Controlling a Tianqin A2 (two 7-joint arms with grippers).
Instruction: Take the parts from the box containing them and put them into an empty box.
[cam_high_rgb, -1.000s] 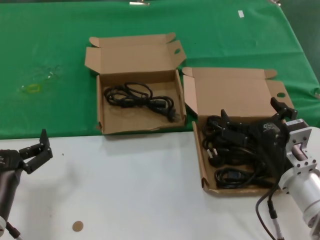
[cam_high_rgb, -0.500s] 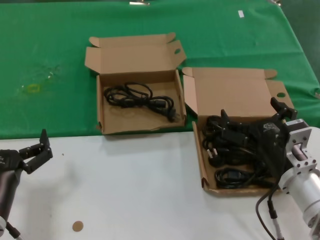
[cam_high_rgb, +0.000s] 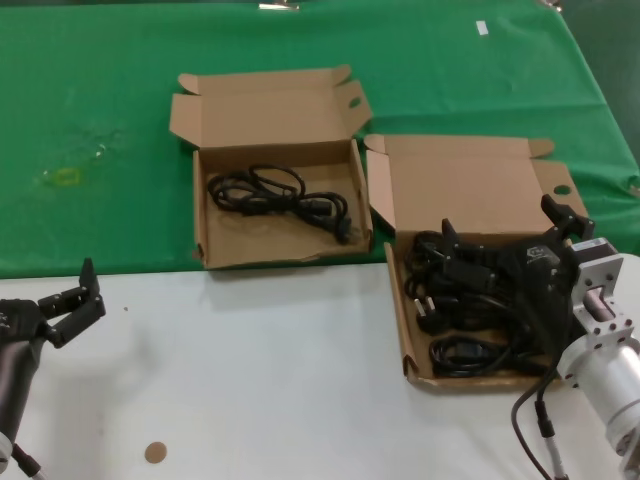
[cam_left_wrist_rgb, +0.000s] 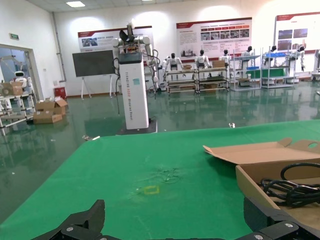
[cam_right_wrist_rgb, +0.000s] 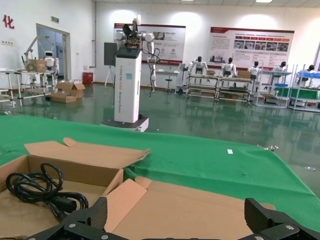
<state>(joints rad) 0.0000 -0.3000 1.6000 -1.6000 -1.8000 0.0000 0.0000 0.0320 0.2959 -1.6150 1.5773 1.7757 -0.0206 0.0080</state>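
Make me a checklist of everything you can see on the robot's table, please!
Surface: white table in front, green cloth behind.
Job's things: right box full of black cords; left box holds one cord.
Clutter: small brown disc on the white table.
Grippers: right gripper open above the full box; left gripper open, idle at the near left.
Cables: robot cable by the right arm.
Surroundings: hall with other robots, shelves.

A red character "化" stands on the wall (cam_right_wrist_rgb: 10, 30); other signs are unreadable.
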